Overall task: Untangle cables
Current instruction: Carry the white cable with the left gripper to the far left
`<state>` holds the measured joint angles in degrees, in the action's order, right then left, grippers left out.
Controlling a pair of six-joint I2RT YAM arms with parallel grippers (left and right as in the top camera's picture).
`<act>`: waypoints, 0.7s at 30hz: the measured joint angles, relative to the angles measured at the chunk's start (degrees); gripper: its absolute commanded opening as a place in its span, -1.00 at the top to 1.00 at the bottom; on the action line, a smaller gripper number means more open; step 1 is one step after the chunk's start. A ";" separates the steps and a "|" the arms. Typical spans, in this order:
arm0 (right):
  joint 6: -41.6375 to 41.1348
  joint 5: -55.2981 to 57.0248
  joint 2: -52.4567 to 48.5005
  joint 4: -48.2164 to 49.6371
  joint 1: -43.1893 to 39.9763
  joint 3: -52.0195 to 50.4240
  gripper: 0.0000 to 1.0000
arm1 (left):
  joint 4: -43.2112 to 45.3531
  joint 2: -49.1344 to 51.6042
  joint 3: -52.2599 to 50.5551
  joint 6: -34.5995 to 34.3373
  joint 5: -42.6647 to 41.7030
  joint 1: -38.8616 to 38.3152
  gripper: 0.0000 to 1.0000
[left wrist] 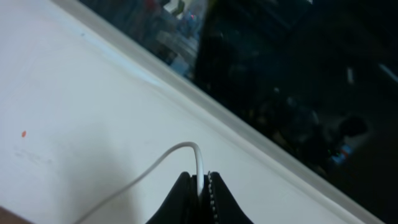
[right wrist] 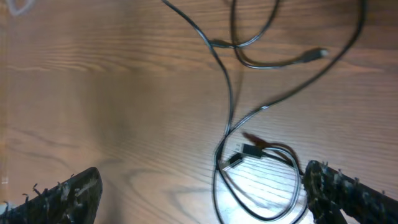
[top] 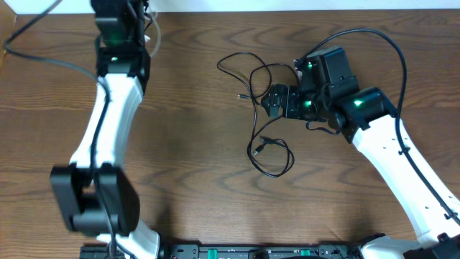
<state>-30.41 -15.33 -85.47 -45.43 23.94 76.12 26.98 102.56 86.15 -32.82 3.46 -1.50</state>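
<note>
Overhead and wrist views of the bench [top: 194, 144] with the cables. The left arm [top: 108, 122] is seen reaching from 7 o'clock to the 11 o'clock edge of the overhead view, where its tip is cut off by the frame. In the left wrist view the left claw [left wrist: 203, 182] is shown pressed together on the white cable [left wrist: 177, 149], which is pinched between the two dark fingertips, arches up out of them and runs off toward 8 o'clock in front of a white surface [left wrist: 74, 87]. The right arm [top: 402, 158] is seen entering from 5 o'clock, with the right claw [top: 267, 101] placed just right of centre and directed toward 9 o'clock. In the right wrist view its fingers [right wrist: 68, 196] are shown spread wide apart, with nothing gripped between them. The black cables [top: 287, 155] are laid on the bench in loose, overlapping loops: one loop at 11 o'clock of the right claw, another at 6 o'clock of it, joined by a strand passing just beside the fingertips. Two small plug ends [right wrist: 249, 150] are visible in the right wrist view, one between the open fingers and one toward 2 o'clock; which cable each belongs to cannot be told.
</note>
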 measured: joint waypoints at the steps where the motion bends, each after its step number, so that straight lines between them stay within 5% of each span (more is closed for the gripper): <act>1: 0.02 0.46 0.00 -0.02 0.17 -0.02 -0.99 | 1.07 1.75 0.22 0.31 0.35 0.00 0.85; 18: -0.15 5.42 -1.51 0.26 3.34 -3.56 -0.98 | -4.59 21.40 5.55 16.52 2.82 5.40 0.73; 21: -0.61 5.70 -3.17 0.28 3.34 -5.05 -0.99 | -8.31 21.49 5.62 19.65 4.31 9.20 -0.63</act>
<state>-31.03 -9.63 -88.64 -45.15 27.29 71.07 18.68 124.05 91.77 -13.17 7.77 7.70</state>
